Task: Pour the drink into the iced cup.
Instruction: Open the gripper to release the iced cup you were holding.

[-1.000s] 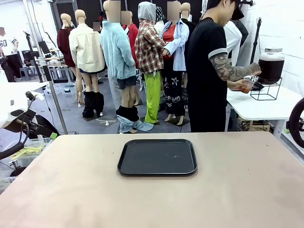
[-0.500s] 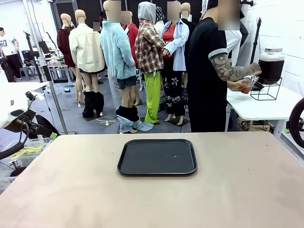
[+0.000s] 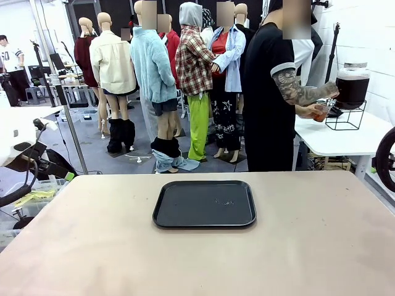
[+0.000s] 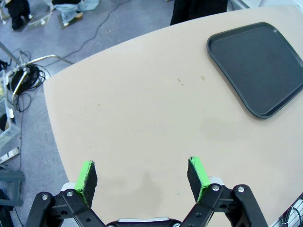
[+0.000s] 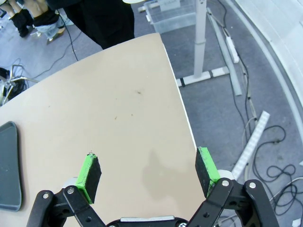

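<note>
In the front view a black tray [image 3: 204, 203] lies flat at the middle of the beige table [image 3: 308, 246], with nothing in it but a few small glints (drops or crumbs, too small to tell) near its centre.

Beyond the table, toward 1 o'clock, a person [image 3: 271, 92] in a black T-shirt stands beside a white side table [image 3: 345, 139]. On that side table, toward 2 o'clock, a lidded glass dispenser jar [image 3: 352, 83] sits raised on a black wire stand [image 3: 347, 116]; the drink [image 3: 352, 89] fills most of the jar, dark brown through the glass. One of the person's hands [image 3: 329, 90] is at the jar's lower front, and the other hand [image 3: 310, 111] holds a small clear cup [image 3: 321, 111] just below it, close to the jar's base. The cup holds an amber-orange amount of liquid; ice in it is too small to make out.

In the left wrist view the left end effector [image 4: 142, 175] hangs over bare table, its green pads spread wide apart and holding nothing; the tray [image 4: 258, 66] lies toward 2 o'clock of it.

In the right wrist view the right end effector [image 5: 149, 175] is likewise spread wide and holding nothing, over the table near its edge, with grey floor and cables to the 3 o'clock side and a sliver of the tray [image 5: 8, 165] at 9 o'clock.
</note>
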`<act>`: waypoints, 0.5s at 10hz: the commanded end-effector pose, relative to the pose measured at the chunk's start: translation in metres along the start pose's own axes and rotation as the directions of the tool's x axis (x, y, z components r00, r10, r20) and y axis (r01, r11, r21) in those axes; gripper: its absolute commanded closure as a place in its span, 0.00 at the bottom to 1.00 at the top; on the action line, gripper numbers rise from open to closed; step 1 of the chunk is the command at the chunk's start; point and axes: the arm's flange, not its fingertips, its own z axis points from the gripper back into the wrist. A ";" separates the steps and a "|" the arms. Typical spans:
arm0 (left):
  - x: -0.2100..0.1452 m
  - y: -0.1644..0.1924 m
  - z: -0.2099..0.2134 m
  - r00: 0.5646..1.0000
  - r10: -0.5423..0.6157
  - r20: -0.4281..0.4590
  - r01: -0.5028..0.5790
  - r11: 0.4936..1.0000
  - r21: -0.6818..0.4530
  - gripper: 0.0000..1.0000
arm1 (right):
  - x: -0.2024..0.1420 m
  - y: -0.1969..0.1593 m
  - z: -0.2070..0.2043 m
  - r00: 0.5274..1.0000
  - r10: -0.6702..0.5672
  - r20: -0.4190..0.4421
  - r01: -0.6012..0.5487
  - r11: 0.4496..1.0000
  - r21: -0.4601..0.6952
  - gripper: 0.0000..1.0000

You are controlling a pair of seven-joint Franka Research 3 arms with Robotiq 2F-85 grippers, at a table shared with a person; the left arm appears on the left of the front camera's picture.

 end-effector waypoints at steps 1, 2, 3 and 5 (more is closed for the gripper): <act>0.000 0.001 0.000 1.000 0.002 0.007 -0.003 1.000 0.010 0.00 | -0.002 -0.001 0.000 1.000 -0.002 0.003 0.002 1.000 0.002 0.00; 0.000 0.001 0.000 1.000 0.002 0.007 -0.003 1.000 0.010 0.00 | -0.002 -0.001 0.000 1.000 -0.002 0.003 0.002 1.000 0.002 0.00; 0.000 0.001 0.000 1.000 0.002 0.007 -0.003 1.000 0.010 0.00 | -0.002 -0.001 0.000 1.000 -0.002 0.003 0.002 1.000 0.002 0.00; 0.000 0.001 0.000 1.000 0.002 0.007 -0.003 1.000 0.010 0.00 | -0.002 -0.001 0.000 1.000 -0.002 0.003 0.002 1.000 0.002 0.00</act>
